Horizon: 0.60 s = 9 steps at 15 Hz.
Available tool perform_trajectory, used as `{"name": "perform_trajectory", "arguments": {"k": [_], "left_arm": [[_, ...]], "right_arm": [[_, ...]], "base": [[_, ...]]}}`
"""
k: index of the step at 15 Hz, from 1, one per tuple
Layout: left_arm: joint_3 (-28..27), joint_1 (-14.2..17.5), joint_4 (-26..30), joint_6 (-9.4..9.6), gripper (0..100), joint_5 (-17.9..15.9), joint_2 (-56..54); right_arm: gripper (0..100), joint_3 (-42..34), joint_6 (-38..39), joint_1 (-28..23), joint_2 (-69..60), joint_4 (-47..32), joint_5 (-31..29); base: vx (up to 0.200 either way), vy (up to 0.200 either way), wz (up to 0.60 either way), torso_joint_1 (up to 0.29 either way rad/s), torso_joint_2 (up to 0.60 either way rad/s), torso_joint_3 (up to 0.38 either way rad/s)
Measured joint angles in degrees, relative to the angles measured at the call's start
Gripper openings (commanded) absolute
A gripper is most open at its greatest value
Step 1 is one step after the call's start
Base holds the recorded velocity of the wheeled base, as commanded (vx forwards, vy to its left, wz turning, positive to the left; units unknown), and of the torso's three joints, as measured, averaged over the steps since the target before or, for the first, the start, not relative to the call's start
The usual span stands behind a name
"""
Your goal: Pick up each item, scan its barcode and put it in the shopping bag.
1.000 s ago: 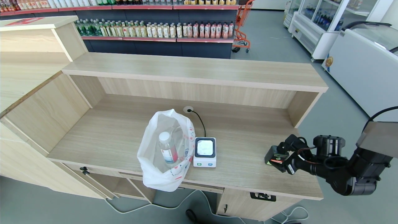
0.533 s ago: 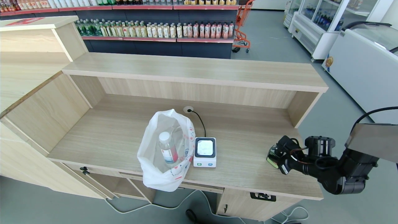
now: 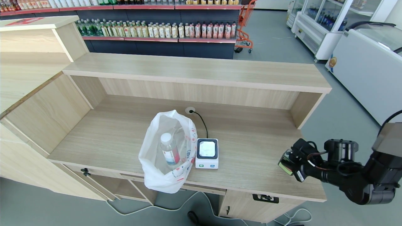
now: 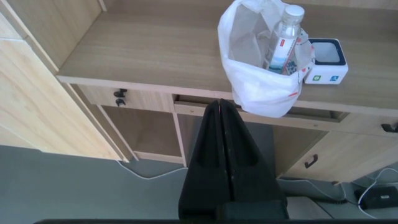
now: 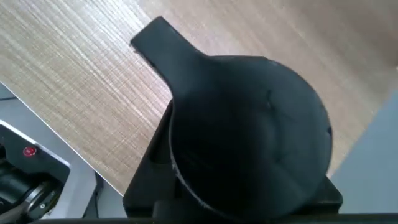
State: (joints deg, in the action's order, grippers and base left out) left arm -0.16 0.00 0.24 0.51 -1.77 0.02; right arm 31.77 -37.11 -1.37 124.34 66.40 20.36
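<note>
1. Wooden worktop [image 3: 251,138] carries the shopping bag [image 3: 157,163], mouth open upward for loading; one bottle [image 3: 170,153] stands inside.
2. We see the right gripper [image 3: 289,159] jaws clamping a small dark item [image 3: 284,166] over the worktop's right end, well apart from the scanner [image 3: 207,153], so scanning is not yet done.
3. Left gripper [image 4: 224,149] jaws meet, holding nothing.

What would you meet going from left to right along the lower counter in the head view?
shopping bag → scanner → small dark item, held in the right gripper near the counter's right end.
</note>
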Motion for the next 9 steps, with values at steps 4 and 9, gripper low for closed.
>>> {"name": "perform_trajectory", "arguments": {"k": [4, 9], "left_arm": [[0.0, 0.0, 0.02, 0.0, 0, 0.0, 0.0], [0.0, 0.0, 0.02, 0.02, 0, 0.0, 0.0]], "right_arm": [[0, -8.59, -0.74, -3.56, -19.21, -2.44, 0.09], [0, -13.09, -27.89, -0.01, -44.34, -9.89, 9.63]], "base": [[0.0, 0.0, 0.0, 0.0, 0.0, 0.0], [0.0, 0.0, 0.0, 0.0, 0.0, 0.0]]}}
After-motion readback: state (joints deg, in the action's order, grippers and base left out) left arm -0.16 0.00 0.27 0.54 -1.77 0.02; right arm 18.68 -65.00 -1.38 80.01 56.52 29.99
